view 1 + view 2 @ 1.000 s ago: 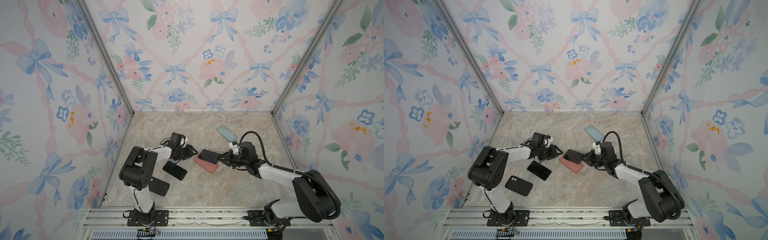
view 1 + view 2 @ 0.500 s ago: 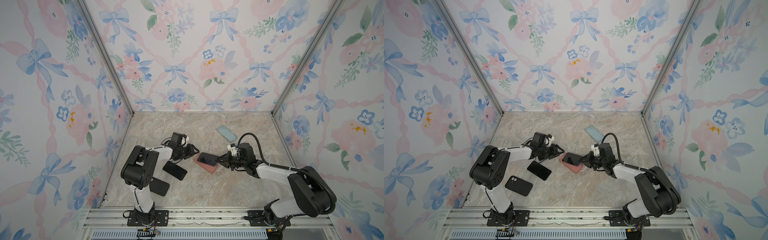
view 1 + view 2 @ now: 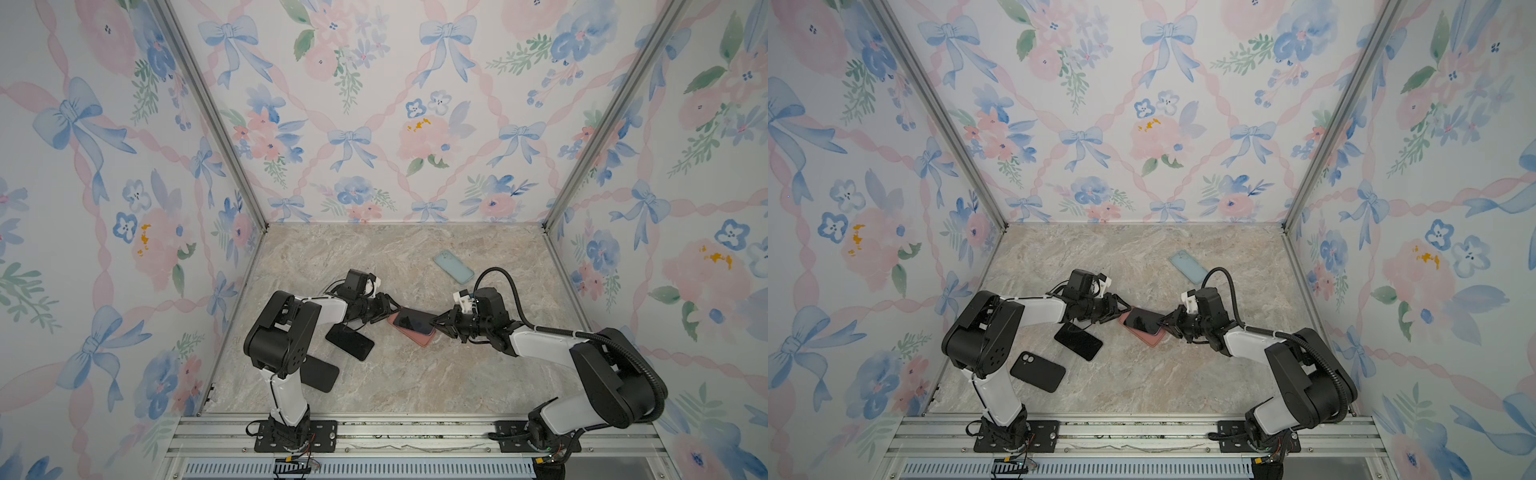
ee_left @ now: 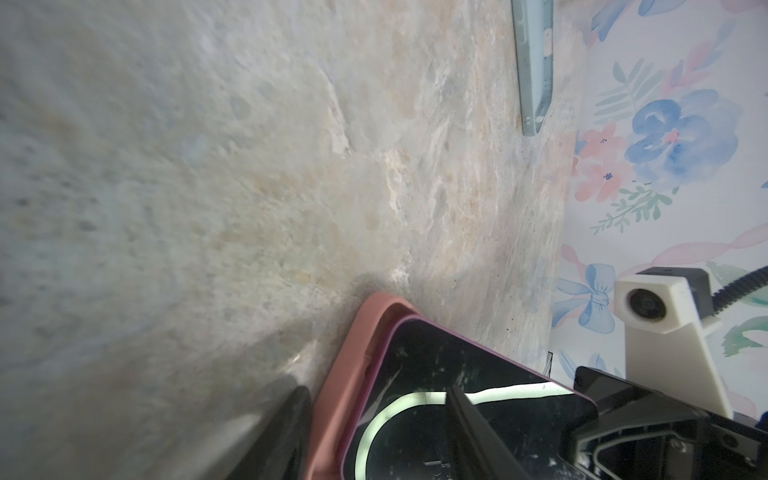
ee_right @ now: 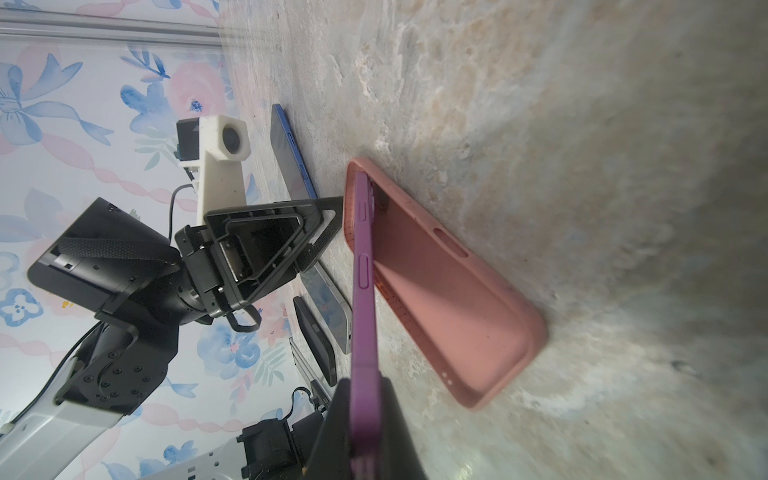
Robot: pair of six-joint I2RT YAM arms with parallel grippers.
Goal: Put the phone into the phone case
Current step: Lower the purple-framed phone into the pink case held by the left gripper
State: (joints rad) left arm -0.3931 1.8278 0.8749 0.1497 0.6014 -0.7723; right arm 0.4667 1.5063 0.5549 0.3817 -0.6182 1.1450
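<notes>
Pinching the phone [image 5: 362, 266] by its near end, the right pincer [image 3: 435, 322] holds it tilted, far edge tucked into the pink phone case [image 5: 449, 299] on the worktop [image 3: 415, 386], while the left pincer [image 3: 392, 310], spread, straddles the case's end, likely bracing it.

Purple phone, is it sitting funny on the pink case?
Yes. The purple phone is tilted: one end tucks into the end of the pink case, while the other end is lifted clear, pinched by the shut right jaws. It isn't seated flat.
</notes>
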